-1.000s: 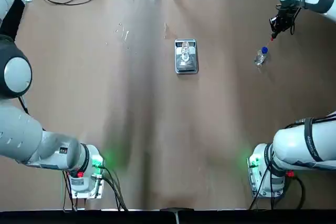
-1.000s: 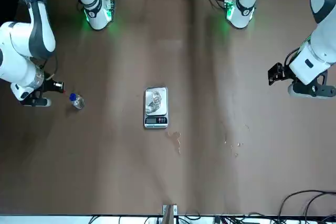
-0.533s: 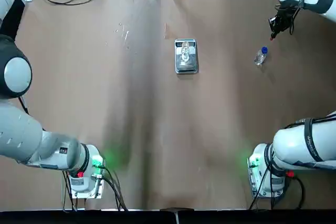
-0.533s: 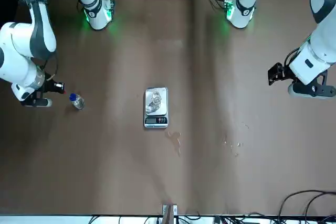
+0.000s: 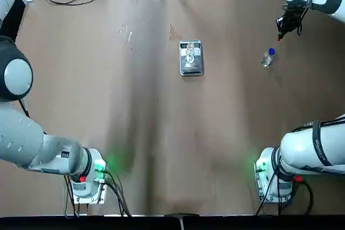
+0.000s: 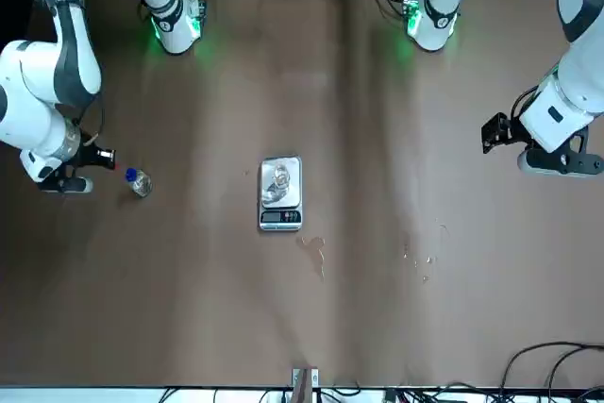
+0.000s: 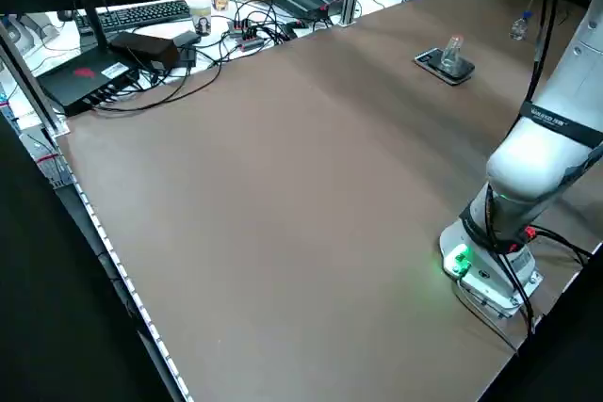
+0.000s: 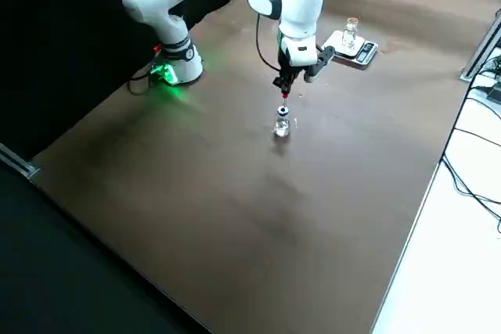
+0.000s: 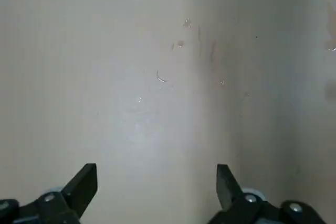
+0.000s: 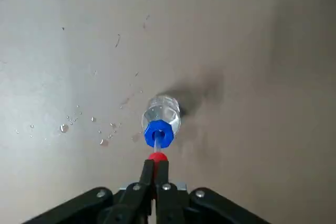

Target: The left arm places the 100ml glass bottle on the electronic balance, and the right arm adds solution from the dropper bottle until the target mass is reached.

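Observation:
The 100ml glass bottle (image 5: 190, 55) stands upright on the electronic balance (image 5: 191, 67) at mid-table, with nothing holding it. The dropper bottle (image 10: 160, 121), clear with a blue collar, stands on the table off to the right (image 5: 267, 57). My right gripper (image 10: 156, 167) hangs just above it, shut on the red dropper top (image 10: 156, 157), whose thin tube still reaches the blue collar. That gripper (image 8: 283, 84) sits over the bottle (image 8: 282, 124). My left gripper (image 9: 157, 174) is open over bare table, far out at the left (image 6: 493, 131).
Small droplets (image 10: 84, 124) spot the table beside the dropper bottle, and more marks (image 5: 126, 33) lie left of the balance. Cables, a keyboard and boxes (image 7: 188, 25) crowd the far edge. Both arm bases (image 5: 89, 179) glow green at the near edge.
My right gripper has stayed just above the dropper bottle with the red top in it. The left arm, balance and glass bottle have not moved.

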`<state>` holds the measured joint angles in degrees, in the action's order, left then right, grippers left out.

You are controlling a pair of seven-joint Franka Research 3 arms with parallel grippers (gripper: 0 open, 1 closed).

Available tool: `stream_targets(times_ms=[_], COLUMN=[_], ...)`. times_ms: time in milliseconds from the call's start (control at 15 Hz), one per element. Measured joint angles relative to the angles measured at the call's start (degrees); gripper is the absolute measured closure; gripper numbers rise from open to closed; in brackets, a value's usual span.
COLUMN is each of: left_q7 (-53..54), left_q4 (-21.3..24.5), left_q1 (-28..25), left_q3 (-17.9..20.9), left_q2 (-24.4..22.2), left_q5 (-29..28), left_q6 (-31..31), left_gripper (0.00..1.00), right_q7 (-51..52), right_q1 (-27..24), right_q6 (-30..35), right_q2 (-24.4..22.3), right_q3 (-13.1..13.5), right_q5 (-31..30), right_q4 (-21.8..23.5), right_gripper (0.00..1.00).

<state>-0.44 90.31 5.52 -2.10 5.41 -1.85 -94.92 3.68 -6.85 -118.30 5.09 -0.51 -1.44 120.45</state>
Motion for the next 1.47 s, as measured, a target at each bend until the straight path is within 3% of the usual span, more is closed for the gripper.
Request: stream_targets(times_ms=[1467], left_q7=[0.00], left_q4=[0.07], left_q1=[0.20], left_q3=[0.00], left_q2=[0.13], left_q5=[0.00], left_q6=[0.00], left_gripper=[0.00], right_q7=[0.00], right_q1=[0.01], right_q6=[2.73], right_q2=[0.03], right_q3=[-0.04], right_q5=[0.00], right_q4=[-0.36], right_gripper=[0.96])
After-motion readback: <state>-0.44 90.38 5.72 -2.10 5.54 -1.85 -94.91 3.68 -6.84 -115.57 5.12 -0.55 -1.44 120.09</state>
